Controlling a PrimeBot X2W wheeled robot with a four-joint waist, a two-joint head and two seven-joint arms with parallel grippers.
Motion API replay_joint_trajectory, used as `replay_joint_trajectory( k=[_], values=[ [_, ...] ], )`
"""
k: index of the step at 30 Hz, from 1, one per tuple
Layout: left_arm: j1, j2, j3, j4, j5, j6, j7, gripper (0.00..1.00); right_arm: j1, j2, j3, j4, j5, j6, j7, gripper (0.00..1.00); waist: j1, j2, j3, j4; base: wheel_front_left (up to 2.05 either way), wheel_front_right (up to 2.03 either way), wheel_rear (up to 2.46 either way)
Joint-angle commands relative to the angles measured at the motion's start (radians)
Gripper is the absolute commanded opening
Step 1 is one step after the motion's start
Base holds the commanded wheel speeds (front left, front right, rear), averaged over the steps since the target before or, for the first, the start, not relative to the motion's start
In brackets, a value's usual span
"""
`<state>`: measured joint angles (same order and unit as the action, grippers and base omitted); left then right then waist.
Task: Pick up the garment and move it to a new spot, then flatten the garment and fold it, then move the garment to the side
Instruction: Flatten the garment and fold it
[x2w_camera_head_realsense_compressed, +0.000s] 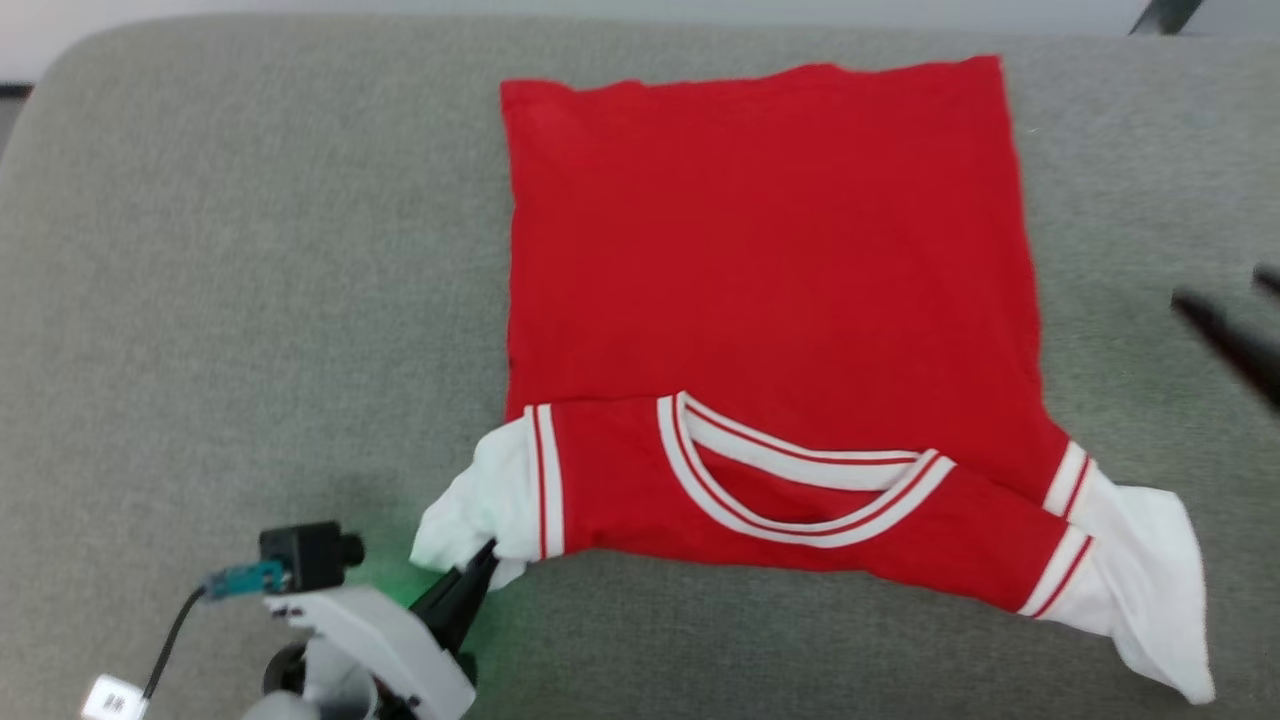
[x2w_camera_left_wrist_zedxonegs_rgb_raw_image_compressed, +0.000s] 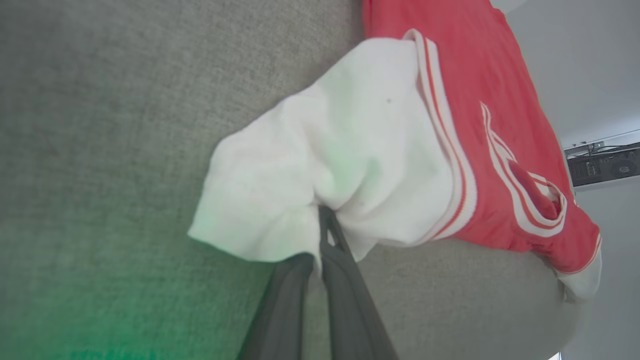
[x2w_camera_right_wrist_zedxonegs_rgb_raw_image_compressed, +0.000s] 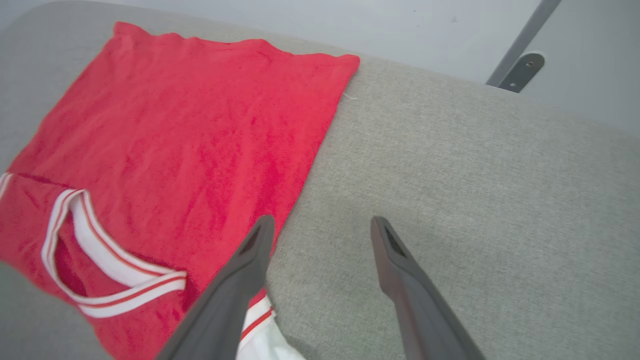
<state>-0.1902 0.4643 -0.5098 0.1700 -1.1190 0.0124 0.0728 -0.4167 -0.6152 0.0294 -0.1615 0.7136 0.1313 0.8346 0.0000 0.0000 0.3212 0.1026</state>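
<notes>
The garment (x2w_camera_head_realsense_compressed: 770, 280), a red shirt with white sleeves and striped trim, lies spread on the grey cushion, plain red side up, its collar band (x2w_camera_head_realsense_compressed: 800, 480) folded over near the front. My left gripper (x2w_camera_head_realsense_compressed: 487, 556) is shut on the white left sleeve (x2w_camera_head_realsense_compressed: 480, 505) at the lower left; in the left wrist view the fingers (x2w_camera_left_wrist_zedxonegs_rgb_raw_image_compressed: 336, 250) pinch the sleeve's (x2w_camera_left_wrist_zedxonegs_rgb_raw_image_compressed: 325, 150) lower edge. My right gripper (x2w_camera_right_wrist_zedxonegs_rgb_raw_image_compressed: 320, 227) hovers open over the bare cushion just beyond the garment's (x2w_camera_right_wrist_zedxonegs_rgb_raw_image_compressed: 200, 140) right edge, blurred at the far right of the head view (x2w_camera_head_realsense_compressed: 1225, 310). The right sleeve (x2w_camera_head_realsense_compressed: 1150, 570) lies crumpled.
The grey cushion (x2w_camera_head_realsense_compressed: 250, 300) has rounded corners and wide bare areas to the left and right of the shirt. A metal bracket (x2w_camera_right_wrist_zedxonegs_rgb_raw_image_compressed: 517, 70) stands against the pale wall behind it. Green light falls on the cushion by the left gripper.
</notes>
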Motion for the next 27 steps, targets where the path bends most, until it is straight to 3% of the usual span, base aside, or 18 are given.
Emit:
replay_joint_trajectory(
  k=[1, 8, 12, 18, 27],
  values=[
    [-0.019, -0.017, -0.014, 0.002, 0.007, -0.003, 0.010, 0.00, -0.053, 0.008, 0.009, 0.032, -0.016, -0.001, 0.008, 1.00, 0.0000, 0.0000, 0.053, 0.046, 0.00, 0.00, 0.00],
    [-0.105, -0.048, -0.045, -0.009, 0.042, -0.025, 0.018, 0.00, -0.500, 0.054, 0.115, 0.393, -0.162, -0.001, 0.003, 1.00, 0.0000, 0.0000, 0.166, 0.134, 0.00, 0.00, 0.00],
    [-0.131, -0.069, -0.052, -0.002, 0.049, -0.037, 0.006, 0.00, -0.673, 0.075, 0.176, 0.587, -0.235, -0.001, -0.019, 1.00, 0.0000, 0.0000, 0.215, 0.179, 0.00, 0.00, 0.00],
    [-0.148, -0.091, -0.064, 0.027, 0.054, -0.054, -0.006, 0.00, -0.811, 0.071, 0.244, 0.822, -0.295, -0.001, -0.040, 1.00, 0.0000, 0.0000, 0.259, 0.226, 0.00, 0.00, 0.00],
    [-0.176, -0.116, -0.070, 0.066, 0.042, -0.070, -0.013, 0.00, -0.888, 0.097, 0.284, 1.051, -0.322, -0.001, -0.042, 1.00, 0.0000, 0.0000, 0.305, 0.248, 0.00, 0.00, 0.00]
  ],
)
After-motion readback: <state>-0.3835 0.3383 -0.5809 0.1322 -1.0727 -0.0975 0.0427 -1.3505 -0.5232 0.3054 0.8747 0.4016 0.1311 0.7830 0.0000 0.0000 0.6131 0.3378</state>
